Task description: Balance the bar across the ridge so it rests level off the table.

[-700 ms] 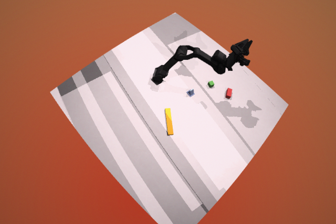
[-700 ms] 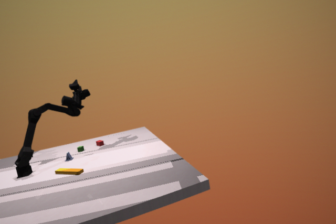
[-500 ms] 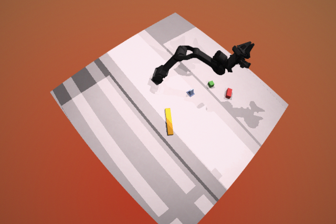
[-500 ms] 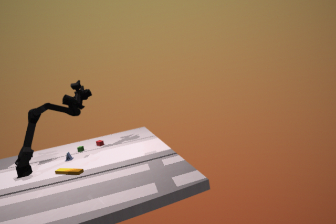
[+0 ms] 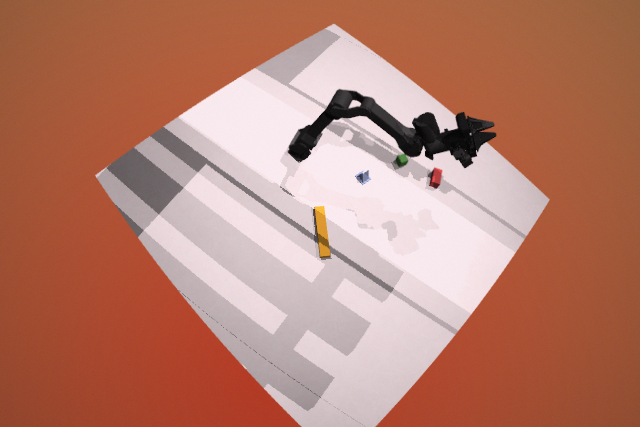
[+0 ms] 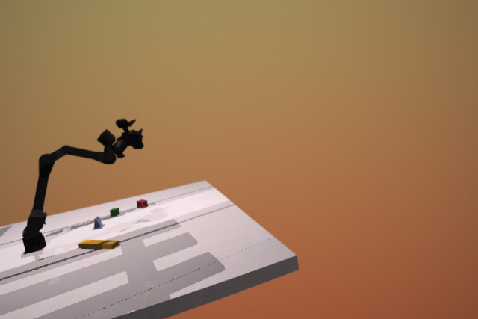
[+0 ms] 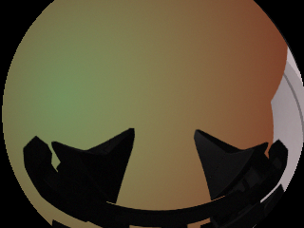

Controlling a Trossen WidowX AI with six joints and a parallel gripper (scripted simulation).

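Observation:
The orange-yellow bar [image 5: 322,232] [image 6: 98,244] lies flat on the table [image 5: 413,350] [image 6: 255,246]. The small blue-grey ridge [image 5: 363,176] [image 6: 98,223] stands on the table, apart from the bar. Nothing lies across the ridge. My gripper [image 5: 494,129] [image 7: 165,133] is open and empty, raised high above the table. In the top view it shows beyond the red block, far from the bar. In the wrist view the two fingertips stand apart with only background between them. In the exterior view the fingers are too small to make out well.
A green cube [image 5: 402,159] [image 6: 114,211] and a red block [image 5: 435,177] [image 6: 142,203] stand on the table on the far side of the ridge from the bar. The arm reaches high over that side. Shadow bands cross the table. A table edge shows at right in the wrist view.

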